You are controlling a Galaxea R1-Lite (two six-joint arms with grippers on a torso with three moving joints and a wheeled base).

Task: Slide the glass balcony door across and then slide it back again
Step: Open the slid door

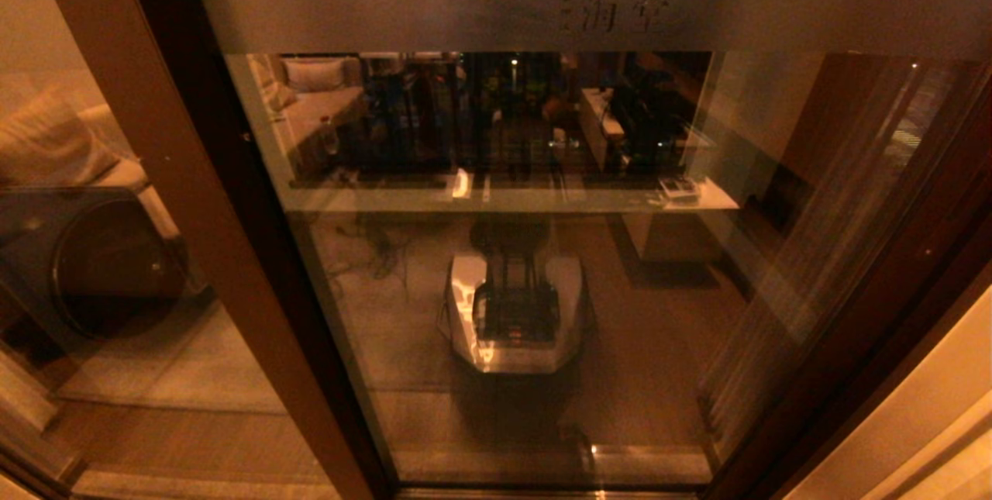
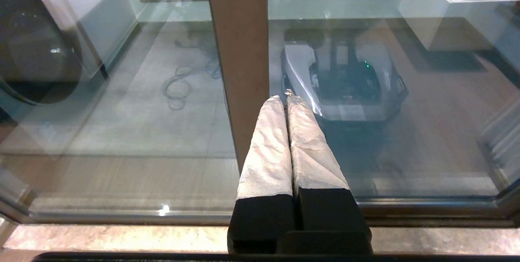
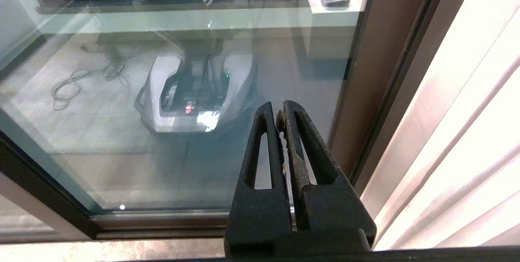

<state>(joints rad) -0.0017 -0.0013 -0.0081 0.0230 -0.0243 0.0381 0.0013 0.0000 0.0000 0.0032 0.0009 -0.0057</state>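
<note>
Before you: tall brown-framed glass balcony door (image 1: pixel 496 252), frosted band across top; left pincer (image 2: pixel 283 96) clenched, right pincer (image 3: pixel 276 107) clenched, both empty.

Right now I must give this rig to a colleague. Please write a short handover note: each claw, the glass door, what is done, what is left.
Left claw: shut, empty, its wrapped fingers pointing at the glass, in front of the brown post; touch cannot be confirmed.
Right claw: shut, empty, pointing at the glass near the door's right-side frame.
Neither arm shows in the head view.
Glass balcony door: it fills the head view, frosted band near the top, the robot's reflection in the pane.
Done: cannot be judged from this moment; nothing is gripped.
Left: find the handle slot, not visible here, and confirm which slides remain.
</note>
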